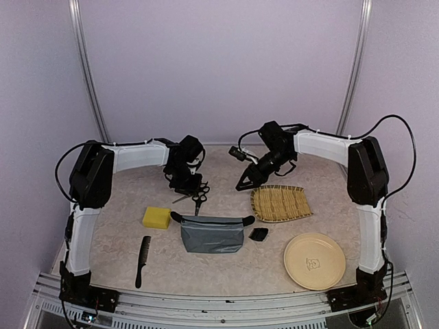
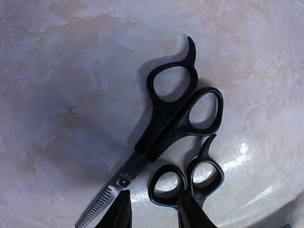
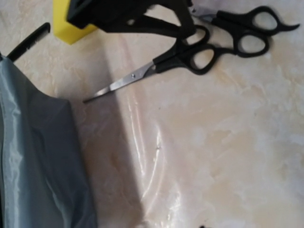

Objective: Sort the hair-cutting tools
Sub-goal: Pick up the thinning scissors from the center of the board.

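Note:
Two black-handled scissors lie side by side on the table. In the left wrist view the thinning pair lies above the smaller pair. My left gripper hangs just over them, open, with one handle loop of the smaller pair showing between its fingers. The right wrist view shows both scissors on the table under the left gripper. My right gripper hovers open and empty over bare table, left of the bamboo tray. The black comb lies near left; the small clipper guard is right of the pouch.
A grey-blue zip pouch lies in the middle front, with a yellow sponge to its left. A woven bamboo tray sits right of centre, and a yellow plate stands at the front right.

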Controlling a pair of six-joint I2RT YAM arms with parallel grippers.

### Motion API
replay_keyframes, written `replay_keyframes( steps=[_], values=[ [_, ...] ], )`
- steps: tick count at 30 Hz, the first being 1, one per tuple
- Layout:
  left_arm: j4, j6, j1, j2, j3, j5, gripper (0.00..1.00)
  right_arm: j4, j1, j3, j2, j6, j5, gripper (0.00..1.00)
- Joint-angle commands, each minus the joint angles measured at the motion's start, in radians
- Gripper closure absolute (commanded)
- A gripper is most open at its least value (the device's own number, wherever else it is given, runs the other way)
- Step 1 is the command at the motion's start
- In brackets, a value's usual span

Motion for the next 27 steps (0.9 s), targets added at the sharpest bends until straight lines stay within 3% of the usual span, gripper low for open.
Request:
replay_keyframes(
  steps=[1,11,15,27],
  values=[
    [0.007,-0.016,-0.001,0.066,0.051,-0.003,0.68,0.018,0.002,-0.021,-0.008,-0.011,0.002,0.59],
    [-0.039,0.016,-0.032,0.132,0.112,-0.027,0.83,0.020,0.002,-0.035,-0.003,-0.012,-0.020,0.61],
    [-0.099,0.033,-0.057,0.153,0.160,-0.095,0.82,0.018,0.002,-0.035,-0.008,-0.015,-0.022,0.61],
    [-0.182,0.078,-0.084,0.204,0.202,-0.121,0.82,0.017,0.002,-0.041,-0.007,-0.021,-0.030,0.61]
  ],
)
